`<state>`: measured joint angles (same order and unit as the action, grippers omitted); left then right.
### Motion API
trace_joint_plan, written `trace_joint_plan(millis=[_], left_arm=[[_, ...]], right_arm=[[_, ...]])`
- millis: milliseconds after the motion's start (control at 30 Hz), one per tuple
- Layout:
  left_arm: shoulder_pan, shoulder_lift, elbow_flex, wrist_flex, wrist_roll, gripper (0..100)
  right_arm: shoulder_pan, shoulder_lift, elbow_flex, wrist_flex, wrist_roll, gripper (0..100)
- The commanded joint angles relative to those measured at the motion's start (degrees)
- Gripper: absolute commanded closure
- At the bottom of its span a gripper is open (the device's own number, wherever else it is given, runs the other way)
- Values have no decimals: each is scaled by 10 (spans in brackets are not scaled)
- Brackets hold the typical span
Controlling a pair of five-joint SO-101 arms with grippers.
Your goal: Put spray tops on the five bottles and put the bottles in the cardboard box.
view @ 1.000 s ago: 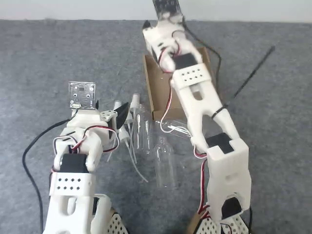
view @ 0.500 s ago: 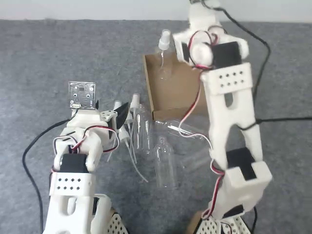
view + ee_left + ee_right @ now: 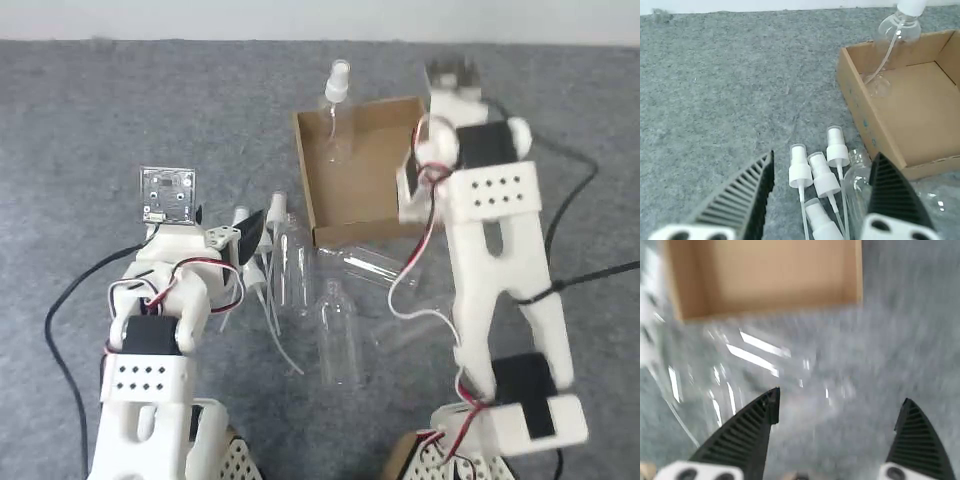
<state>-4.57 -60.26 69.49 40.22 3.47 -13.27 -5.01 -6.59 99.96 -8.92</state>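
High view: the capped bottle [image 3: 338, 115] stands alone in the box [image 3: 360, 190], in the corner at 11 o'clock, with its white top above the wall. One second ago the right arm [image 3: 495, 240] was stretched over the box and covered most of it. Half a second ago it was lifting away, with the bottle already in that corner. Now the arm is off toward 3 o'clock of the box. In the right wrist view the right claw [image 3: 840, 397] is spread wide with nothing between its jaws, above the grey tabletop [image 3: 900, 340] at the near side of the box. So I judge that the first bottle is delivered and the release was clean, because the bottle did not fall over.

The left claw [image 3: 823, 156] has not moved in this second. It is also released and empty, and it hangs just above the four loose tops [image 3: 822, 175]. These lie together at 9 o'clock of the open bottles [image 3: 340, 335]. The bottles lie on the tabletop at 6 o'clock of the box, all without tops. I count three clearly; a fourth is perhaps beside the right arm, but it is too faint to be sure.

For the task, one of five seems done. The next step is probably to take one open bottle and one top.
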Motion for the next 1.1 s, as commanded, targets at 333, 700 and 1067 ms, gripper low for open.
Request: trace_joint_plan(millis=[333,700,1067], left_arm=[[3,-12,-7,-16,4,717],[2,-12,-7,-16,4,717],[1,-12,-7,-16,4,717]], right_arm=[[-44,-138,375,-198,-32,679],[-48,-134,466,-301,-114,681],[42,-131,515,-359,-94,811]])
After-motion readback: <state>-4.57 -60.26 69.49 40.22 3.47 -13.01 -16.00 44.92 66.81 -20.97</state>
